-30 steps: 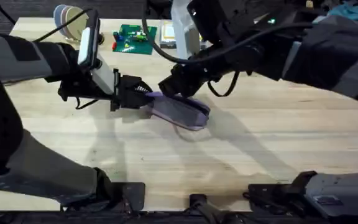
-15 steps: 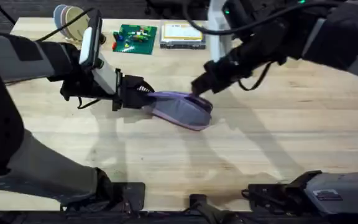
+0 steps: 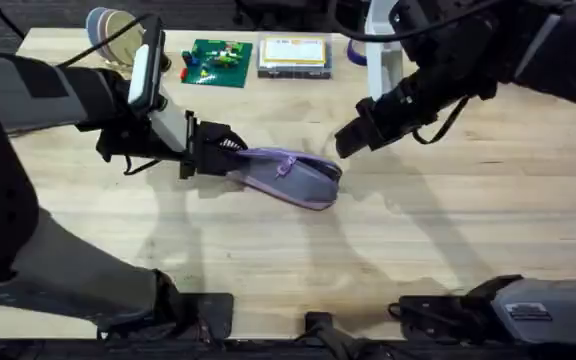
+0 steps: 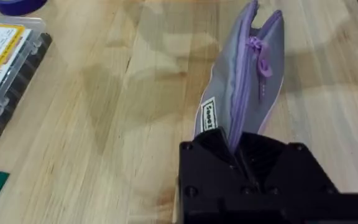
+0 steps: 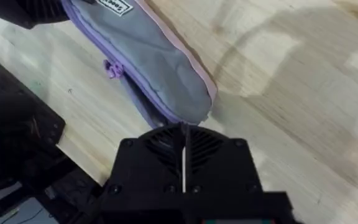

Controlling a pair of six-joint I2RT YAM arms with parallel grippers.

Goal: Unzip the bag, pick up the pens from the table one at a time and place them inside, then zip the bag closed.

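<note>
The lavender bag [image 3: 290, 177] lies on the wooden table [image 3: 448, 230], its length running from left to right. My left gripper [image 3: 228, 153] is shut on the bag's left end, and the fabric [image 4: 241, 81] runs out from between its fingers [image 4: 210, 146]. The zipper pull [image 4: 263, 63] sits partway along the bag, and the far end gapes slightly. My right gripper [image 3: 348, 140] hovers just beyond the bag's right end, apart from it. In the right wrist view its fingers [image 5: 166, 140] are pressed together with nothing between them, and the bag [image 5: 148, 68] lies ahead of them. The pens are out of view.
At the table's far edge are a flat clear box with a yellow label [image 3: 293, 55], a green board with small parts [image 3: 216, 62], a purple tape roll [image 3: 357, 52] and round rolls [image 3: 111, 30] at the far left. Bare wood lies in front of the bag.
My right gripper has moved rightward along the bag, off its right end and down, away from it. The left gripper has kept its hold and not moved.
</note>
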